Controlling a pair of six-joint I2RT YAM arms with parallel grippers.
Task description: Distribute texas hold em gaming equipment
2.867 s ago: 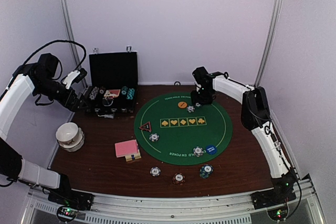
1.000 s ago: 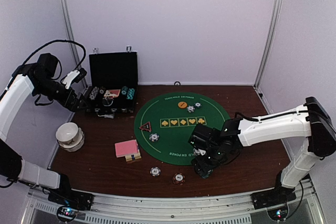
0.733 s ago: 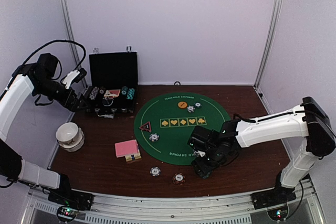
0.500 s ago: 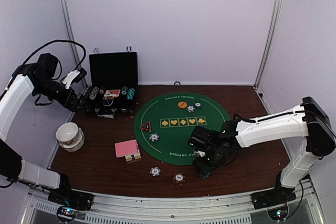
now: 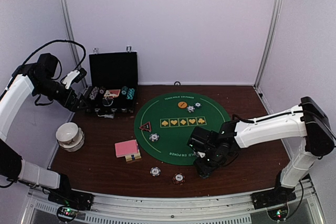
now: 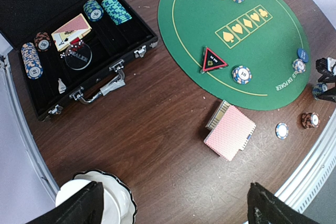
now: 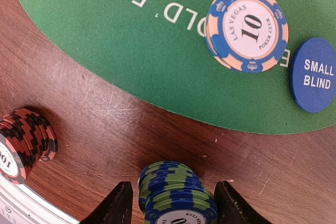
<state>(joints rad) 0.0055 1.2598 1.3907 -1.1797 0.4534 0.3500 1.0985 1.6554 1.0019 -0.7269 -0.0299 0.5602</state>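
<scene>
I am working the right end effector (image 7: 173, 186) at the near edge of the green mat (image 5: 176, 136), just off the felt on the bare bench (image 5: 94, 166). Its fingers (image 7: 116, 205) are standing apart on either side of the green-and-blue chip stack (image 7: 176, 195). One finger is looking as good as touching the stack, while a thin dark gap is showing on the other side, so I am judging it as not yet clamped. To do this grab well, I am wanting the stack centred between the fingers before squeezing. That way both sides meet the striped edges together and low down, and the upper chips are not sliding off the pile. A one-sided push is risking a nudge toward the red-and-black chip stack (image 7: 23, 140), which is sitting near it, further off the mat. The blue-and-peach chip stack (image 7: 247, 27) and the blue button (image 7: 315, 74) are lying side by side just inside the mat's near rim, and I am meaning to lift straight up so as not to brush them. The left end effector (image 6: 174, 192) is hanging wide open and empty, well off the mat's left side, near the black case (image 5: 113, 90). The pink cards (image 5: 127, 149) are resting just off the mat's left edge.
</scene>
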